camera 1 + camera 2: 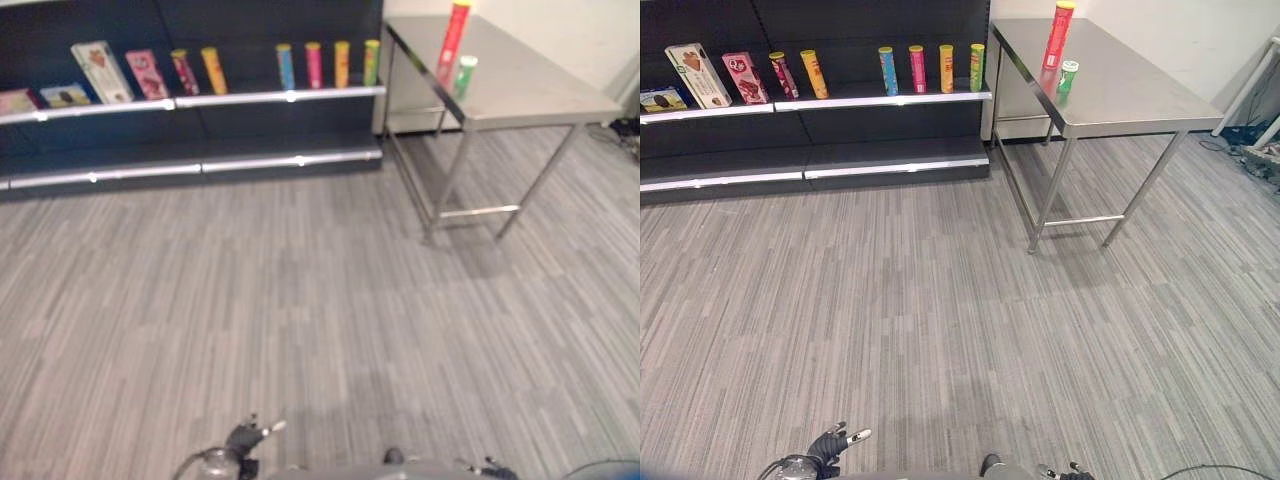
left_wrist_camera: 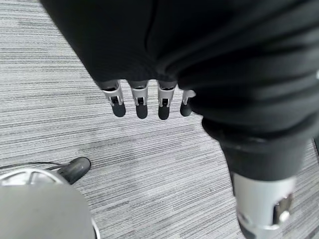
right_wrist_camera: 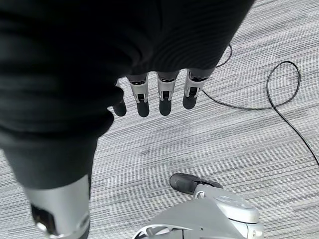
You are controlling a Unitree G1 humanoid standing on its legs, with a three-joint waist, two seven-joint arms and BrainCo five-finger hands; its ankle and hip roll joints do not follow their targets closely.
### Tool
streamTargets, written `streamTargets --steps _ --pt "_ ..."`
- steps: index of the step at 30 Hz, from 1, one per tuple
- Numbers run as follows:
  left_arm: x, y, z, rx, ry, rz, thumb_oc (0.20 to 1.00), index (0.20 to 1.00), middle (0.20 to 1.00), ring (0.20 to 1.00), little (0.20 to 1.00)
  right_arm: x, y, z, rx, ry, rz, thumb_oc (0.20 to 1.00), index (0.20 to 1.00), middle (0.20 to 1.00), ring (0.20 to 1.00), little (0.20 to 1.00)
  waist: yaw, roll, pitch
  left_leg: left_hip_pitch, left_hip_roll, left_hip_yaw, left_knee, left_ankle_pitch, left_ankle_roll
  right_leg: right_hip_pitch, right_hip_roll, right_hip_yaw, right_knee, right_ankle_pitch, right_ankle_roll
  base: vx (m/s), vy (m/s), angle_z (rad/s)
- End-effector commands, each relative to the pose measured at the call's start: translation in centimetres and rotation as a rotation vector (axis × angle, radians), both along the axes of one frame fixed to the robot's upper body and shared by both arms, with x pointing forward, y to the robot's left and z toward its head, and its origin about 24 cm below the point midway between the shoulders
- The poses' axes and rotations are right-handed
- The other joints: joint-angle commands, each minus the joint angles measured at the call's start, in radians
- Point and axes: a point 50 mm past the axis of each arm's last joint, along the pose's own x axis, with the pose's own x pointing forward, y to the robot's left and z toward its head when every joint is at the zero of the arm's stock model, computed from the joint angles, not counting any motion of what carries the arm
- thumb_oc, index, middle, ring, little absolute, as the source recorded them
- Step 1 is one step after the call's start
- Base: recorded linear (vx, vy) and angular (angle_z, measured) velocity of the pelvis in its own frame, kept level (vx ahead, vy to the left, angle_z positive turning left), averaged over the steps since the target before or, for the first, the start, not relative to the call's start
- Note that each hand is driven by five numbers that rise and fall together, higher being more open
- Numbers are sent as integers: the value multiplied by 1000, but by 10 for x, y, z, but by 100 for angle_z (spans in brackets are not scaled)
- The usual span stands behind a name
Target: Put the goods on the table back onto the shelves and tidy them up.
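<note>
Nearest, the left hand [image 2: 149, 69] hangs over the grey striped carpet [image 1: 940, 330], its fingers [image 2: 140, 102] straight and slightly apart in a row, holding nothing. The right hand [image 3: 149, 64] hangs the same way over the carpet, fingers [image 3: 166, 102] straight in a row, thumb apart, empty. In the right eye view the left hand's fingertips show at the bottom edge.

Past a wide stretch of bare carpet, to the right, stands a steel table [image 1: 1140, 95]. On its far left part stand the goods: a tall red can [image 1: 1057, 36] with a yellow lid, upright, and just beside it, a little nearer, a short green can [image 1: 1067, 77], also upright. They stand close together; whether they touch cannot be told.

To the left of the table, along the far wall, runs a dark shelf unit [image 1: 820, 130]. Its upper shelf [image 1: 880, 100] carries a row of four upright cans [image 1: 930, 68] at the right end, two upright cans [image 1: 800, 74] left of those, then a pink box [image 1: 743, 77], a white box [image 1: 698, 74] and a flat blue box [image 1: 662, 99]. The lower shelf [image 1: 810, 165] is bare.
</note>
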Motion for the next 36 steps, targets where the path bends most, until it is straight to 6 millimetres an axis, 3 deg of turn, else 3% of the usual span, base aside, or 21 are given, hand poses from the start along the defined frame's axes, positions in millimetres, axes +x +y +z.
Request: streamTargets --steps 1,10,16,18,19,21,23,26,30,33,36 --pt "12 1 3 14 -21 -41 1000 1000 1000 1000 1000 13 -10 4 -40 -17 42 1000 1000 1000 1000 1000 -23 17 3 -64 62 -19 -31 121 -97 39 -14 -23 7 -114 80 -48 -1 -1" --pt "8 2 1 6 -8 -10 1000 1000 1000 1000 1000 18 -12 5 -52 -17 61 1000 1000 1000 1000 1000 -18 14 -2 -69 50 -36 -26 107 -86 35 -19 -10 7 -109 84 1 34 0" --pt "7 5 2 3 -17 24 1000 1000 1000 1000 1000 27 -11 7 -49 -37 71 1000 1000 1000 1000 1000 -8 10 11 -95 13 -46 -14 74 -56 -7 -60 -13 45 -95 109 6 119 -1" --pt "8 6 2 3 -19 36 1000 1000 1000 1000 1000 29 -12 7 -49 -39 74 1000 1000 1000 1000 1000 -5 13 20 -92 -6 -59 -18 47 -45 -44 -89 -8 125 -120 125 17 146 -3" --pt "8 6 2 4 -21 37 1000 1000 1000 1000 1000 30 -12 7 -49 -41 75 1000 1000 1000 1000 1000 -3 13 20 -104 -2 -46 -13 60 -37 -57 -89 -13 128 -109 118 31 140 -6" --pt "10 10 3 7 -24 46 1000 1000 1000 1000 1000 36 -10 8 -42 -55 86 1000 1000 1000 1000 1000 0 14 38 -96 -25 -57 -15 26 -18 -114 -135 -3 268 -139 138 26 181 -7" --pt "7 13 3 25 -6 34 1000 1000 1000 1000 1000 35 -9 8 -35 -55 79 1000 1000 1000 1000 1000 -15 17 67 -73 -52 -66 -12 3 10 -202 -174 32 455 -107 148 93 254 -8" --pt "10 15 4 26 -17 37 1000 1000 1000 1000 1000 34 -9 8 -30 -53 60 1000 1000 1000 1000 1000 -37 27 87 -51 -68 -76 -17 -14 25 -287 -170 80 570 -88 143 143 146 -2" --pt "21 14 8 23 -53 34 1000 1000 1000 1000 1000 33 -12 8 -37 -52 38 1000 1000 1000 1000 1000 -53 38 93 -38 -73 -90 -32 -32 15 -320 -157 90 457 -91 134 185 -17 16" --pt "38 10 13 18 -104 10 1000 1000 1000 1000 1000 35 -15 9 -42 -59 32 1000 1000 1000 1000 1000 -82 26 103 7 -85 -104 -26 -76 -15 -369 -198 49 131 39 179 411 -124 11" --pt "44 6 16 9 -133 -2 1000 1000 1000 1000 1000 31 -16 9 -42 -51 33 1000 1000 1000 1000 1000 -98 31 107 63 -87 -115 -36 -108 -36 -388 -209 6 32 89 199 455 -136 26"
